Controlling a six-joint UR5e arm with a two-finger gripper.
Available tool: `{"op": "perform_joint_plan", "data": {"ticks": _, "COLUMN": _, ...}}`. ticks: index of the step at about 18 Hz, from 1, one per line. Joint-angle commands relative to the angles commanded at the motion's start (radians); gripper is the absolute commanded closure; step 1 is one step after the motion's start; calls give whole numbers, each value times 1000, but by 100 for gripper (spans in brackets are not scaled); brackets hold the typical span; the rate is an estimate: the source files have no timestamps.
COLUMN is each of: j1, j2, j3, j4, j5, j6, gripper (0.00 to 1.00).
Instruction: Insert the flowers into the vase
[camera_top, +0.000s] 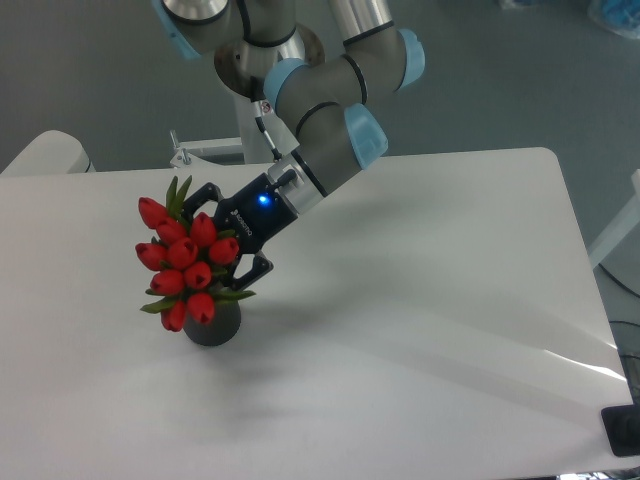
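Tulips (183, 258) sit tilted over the black vase (212, 324), stems down at its mouth; the claw (232, 232) flanks them from the right, grip unclear.

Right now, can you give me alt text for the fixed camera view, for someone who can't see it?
A bunch of red tulips stands in a small black vase on a white table, with the robot arm's claw right beside the blooms. Whether the claw is gripping the flowers or open cannot be told from this view.
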Motion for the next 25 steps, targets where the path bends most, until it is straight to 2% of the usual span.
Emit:
{"op": "perform_joint_plan", "data": {"ticks": 10, "j1": 29, "j2": 29, "j3": -14, "j4": 0, "j5": 66, "j6": 17, "gripper": 12}}
{"op": "perform_joint_plan", "data": {"ticks": 14, "j1": 77, "j2": 29, "j3": -8, "j4": 0, "j5": 72, "j6": 47, "gripper": 10}}
{"op": "perform_joint_plan", "data": {"ticks": 17, "j1": 132, "j2": 29, "j3": -2, "j4": 0, "j5": 72, "j6": 112, "gripper": 4}}
{"op": "perform_joint_plan", "data": {"ticks": 18, "j1": 147, "j2": 31, "j3": 9, "j4": -2, "j5": 72, "j6": 126, "gripper": 0}}
{"op": "perform_joint_plan", "data": {"ticks": 20, "j1": 178, "j2": 31, "j3": 37, "j4": -3, "j5": 89, "j6": 124, "gripper": 0}}
{"op": "perform_joint_plan", "data": {"ticks": 23, "j1": 279, "j2": 51, "j3": 101, "j4": -5, "j5": 214, "j6": 130, "gripper": 0}}
{"op": "perform_joint_plan", "data": {"ticks": 25, "j1": 308, "j2": 49, "j3": 161, "j4": -6, "j5": 297, "j6": 133, "gripper": 0}}
